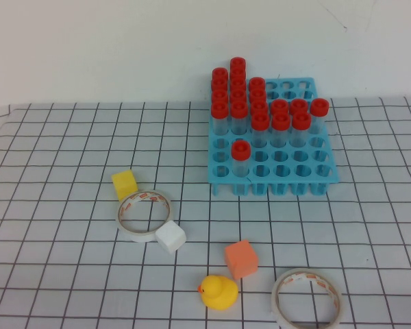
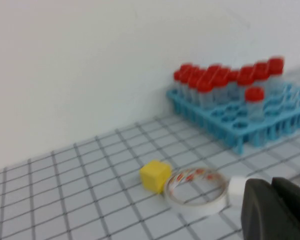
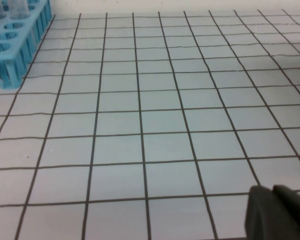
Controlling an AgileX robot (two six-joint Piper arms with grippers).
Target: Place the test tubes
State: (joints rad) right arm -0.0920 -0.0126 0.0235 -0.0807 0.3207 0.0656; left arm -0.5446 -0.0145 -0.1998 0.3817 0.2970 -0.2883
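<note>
Presently, left hand [image 2: 271, 189]: pressed together, pinching nothing, touching nothing; low over the surface [image 1: 55, 151] on the robot's left, well away from the white cube [image 1: 170, 237] and the tape roll [image 1: 145, 215] beside it. Right hand [image 3: 273, 194]: likewise pressed together and empty, low over bare grid on the robot's right, well apart from the rack [image 1: 274, 184]. Outward from there: yellow cube [image 1: 124, 184] just beside the far edge of that tape roll; orange cube [image 1: 241, 258]; rubber duck [image 1: 218, 293] just beside it; second tape roll [image 1: 307, 299] at the near edge. Test tubes [image 1: 259, 123]: clear-walled, red-capped, all upright in the blue rack at the far side, right of centre; bulk clustered in the far rows, one lone tube [image 1: 240, 156] in a nearer row, apart from the rest; none seen loose on the surface. Handling, by judgement: light, stiff, probably plastic; smooth round wall, apt to slip in a loose pinch or to roll if laid down; best pinched across the body just under the cap, or on the cap itself, and kept upright for the rack holes. Nearer rows of holes mostly vacant.
</note>
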